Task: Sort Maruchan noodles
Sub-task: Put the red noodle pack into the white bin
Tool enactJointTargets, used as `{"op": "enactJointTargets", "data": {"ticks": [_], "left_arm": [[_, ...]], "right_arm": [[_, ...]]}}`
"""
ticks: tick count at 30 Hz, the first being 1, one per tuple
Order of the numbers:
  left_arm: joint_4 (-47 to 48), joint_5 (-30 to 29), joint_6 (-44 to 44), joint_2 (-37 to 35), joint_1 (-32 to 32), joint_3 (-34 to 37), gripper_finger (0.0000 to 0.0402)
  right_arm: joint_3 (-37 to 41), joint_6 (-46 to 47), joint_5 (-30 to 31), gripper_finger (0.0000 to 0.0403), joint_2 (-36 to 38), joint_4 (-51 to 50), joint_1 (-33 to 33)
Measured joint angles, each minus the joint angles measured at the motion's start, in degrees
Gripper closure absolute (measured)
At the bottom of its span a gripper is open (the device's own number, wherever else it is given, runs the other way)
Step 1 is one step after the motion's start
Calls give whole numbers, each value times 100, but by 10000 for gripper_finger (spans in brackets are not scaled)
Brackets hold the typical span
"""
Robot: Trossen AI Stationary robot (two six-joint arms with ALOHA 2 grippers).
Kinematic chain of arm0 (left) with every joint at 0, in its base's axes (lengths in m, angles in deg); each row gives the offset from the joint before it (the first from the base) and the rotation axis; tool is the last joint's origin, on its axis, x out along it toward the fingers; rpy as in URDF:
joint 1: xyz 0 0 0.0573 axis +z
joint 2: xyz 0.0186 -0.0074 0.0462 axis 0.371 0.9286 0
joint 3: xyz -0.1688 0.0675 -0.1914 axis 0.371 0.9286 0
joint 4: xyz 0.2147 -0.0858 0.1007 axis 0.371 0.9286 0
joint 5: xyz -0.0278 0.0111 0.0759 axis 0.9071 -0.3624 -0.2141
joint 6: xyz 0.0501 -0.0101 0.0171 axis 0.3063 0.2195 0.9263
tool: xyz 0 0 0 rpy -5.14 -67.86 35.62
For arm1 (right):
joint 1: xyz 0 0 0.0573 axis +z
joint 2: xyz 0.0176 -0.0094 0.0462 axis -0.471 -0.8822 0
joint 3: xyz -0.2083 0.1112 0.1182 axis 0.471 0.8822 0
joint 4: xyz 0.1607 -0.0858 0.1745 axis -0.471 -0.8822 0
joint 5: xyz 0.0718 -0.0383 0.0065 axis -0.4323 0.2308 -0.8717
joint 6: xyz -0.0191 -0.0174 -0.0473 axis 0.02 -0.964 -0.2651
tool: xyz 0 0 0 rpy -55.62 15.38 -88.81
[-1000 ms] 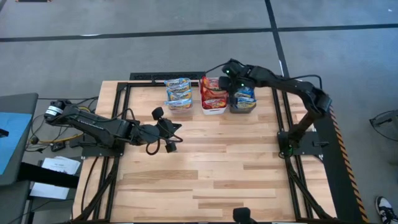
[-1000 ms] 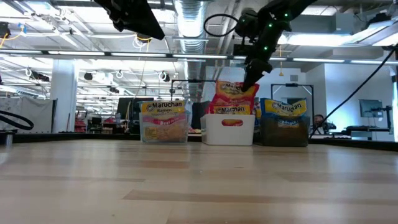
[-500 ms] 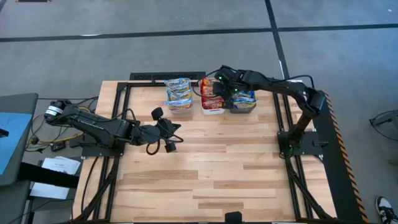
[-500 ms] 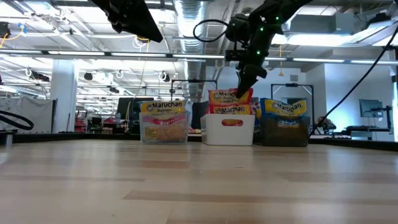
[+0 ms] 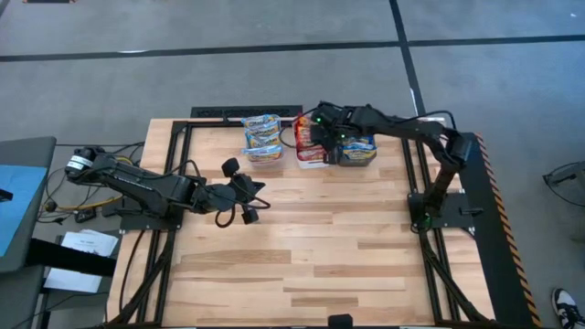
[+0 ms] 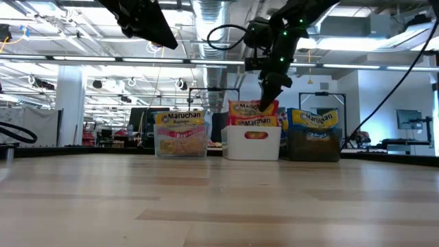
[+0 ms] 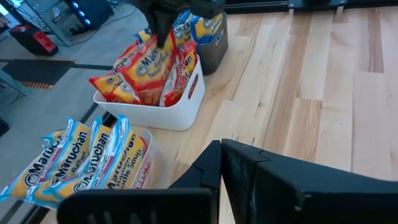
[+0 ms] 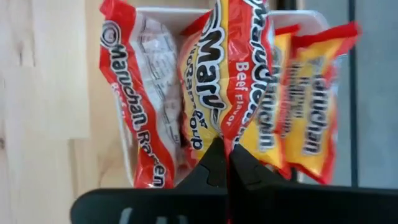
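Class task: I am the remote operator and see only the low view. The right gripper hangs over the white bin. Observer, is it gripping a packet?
Observer: Yes. In the right wrist view the right gripper is pinched shut on a red beef-flavor packet standing upright in the white bin.
Operator: Where is the left arm? I see only a dark shape overhead.
Observer: In the high view the left gripper sits over bare table, well short of the bins.
Operator: What is in the clear bin?
Observer: In the left wrist view, the clear bin holds blue-edged packets.
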Motion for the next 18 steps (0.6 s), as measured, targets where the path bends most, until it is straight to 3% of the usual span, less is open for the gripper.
{"op": "enactJointTargets", "data": {"ticks": [18], "left_arm": [[85, 2, -46, 0, 0, 0, 401]], "right_arm": [[-42, 714, 122, 398, -474, 249, -47]]}}
